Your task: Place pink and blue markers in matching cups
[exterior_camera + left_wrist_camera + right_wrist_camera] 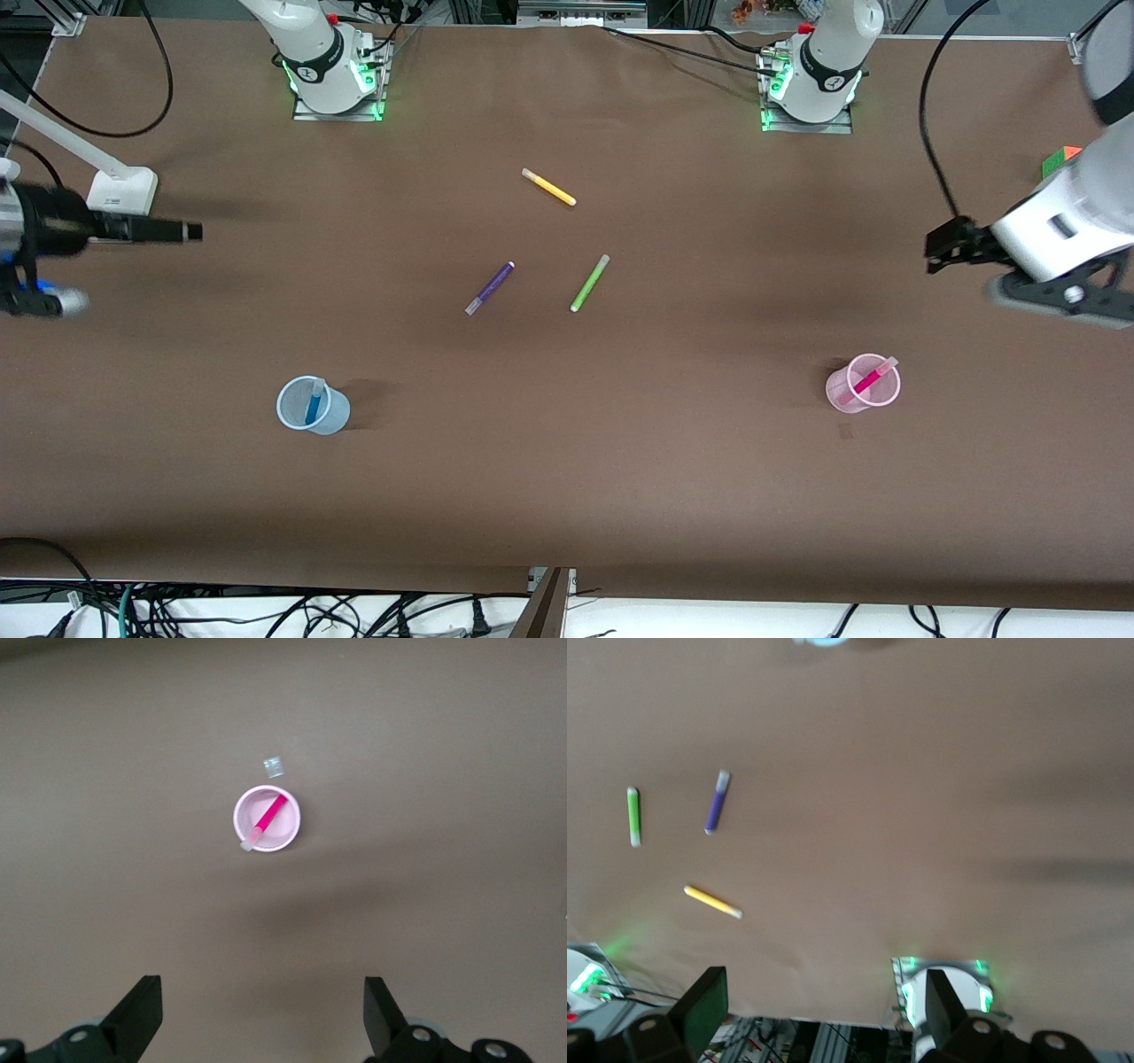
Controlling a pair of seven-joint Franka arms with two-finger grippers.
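Observation:
The pale blue cup (313, 406) stands toward the right arm's end of the table, with the blue marker (314, 403) upright in it. The pale pink cup (863, 383) stands toward the left arm's end and holds the pink marker (868, 379), which leans on its rim. The left wrist view shows the pink cup (268, 819) and the pink marker (266, 822) from above. My left gripper (263, 985) (950, 246) is open and empty, up in the air beside the pink cup. My right gripper (824, 988) is open and empty, raised at the right arm's end of the table (40, 261).
A yellow marker (549, 188), a purple pen (490, 288) and a lime-green pen (590, 283) lie loose mid-table. A small clear piece (274, 767) lies by the pink cup. A coloured cube (1060, 161) sits at the left arm's end. A white stand (122, 189) is near the right gripper.

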